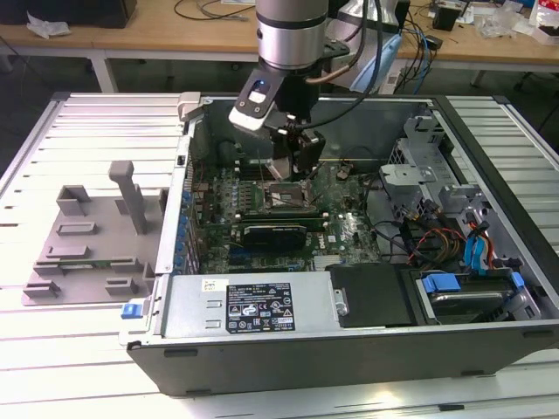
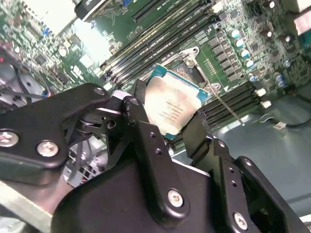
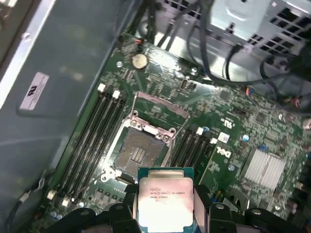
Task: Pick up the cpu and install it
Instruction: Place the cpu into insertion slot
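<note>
Carry-to-socket step: end effector [image 3: 165, 209] clenched on the cpu [image 3: 165, 198] by two opposite edges, hanging above the open socket [image 1: 281, 199], at its 12 o'clock in the exterior view. Seating calls for levelling and squaring chip over socket

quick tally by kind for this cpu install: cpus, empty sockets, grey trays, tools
cpu: 1, held in the tool above the board
empty socket: 1, open
grey tray: 1, on the table outside the case
tool: 1, shut on the cpu
total: 4
</note>
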Controlling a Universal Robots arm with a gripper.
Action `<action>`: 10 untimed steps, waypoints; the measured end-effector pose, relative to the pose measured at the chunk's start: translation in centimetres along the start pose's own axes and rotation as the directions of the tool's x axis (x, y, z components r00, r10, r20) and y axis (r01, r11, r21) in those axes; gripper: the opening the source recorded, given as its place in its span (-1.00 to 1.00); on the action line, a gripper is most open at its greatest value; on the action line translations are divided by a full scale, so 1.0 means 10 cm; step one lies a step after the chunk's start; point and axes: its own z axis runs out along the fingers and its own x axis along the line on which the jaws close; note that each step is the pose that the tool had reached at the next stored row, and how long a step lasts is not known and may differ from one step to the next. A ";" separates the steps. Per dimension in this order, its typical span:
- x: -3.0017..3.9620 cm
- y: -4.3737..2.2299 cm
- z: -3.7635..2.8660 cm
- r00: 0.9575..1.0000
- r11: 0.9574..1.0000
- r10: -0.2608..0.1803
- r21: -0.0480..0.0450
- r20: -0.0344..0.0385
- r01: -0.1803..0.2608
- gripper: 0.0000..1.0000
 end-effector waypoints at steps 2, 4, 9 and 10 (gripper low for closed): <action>0.000 0.000 0.005 0.998 0.998 0.062 0.002 0.003 -0.062 0.08; 0.000 -0.001 0.010 0.994 0.994 0.113 0.003 0.006 -0.113 0.08; 0.001 -0.001 0.025 0.966 0.966 0.257 0.005 0.015 -0.257 0.08; 0.001 -0.002 0.028 0.959 0.959 0.284 0.005 0.016 -0.284 0.08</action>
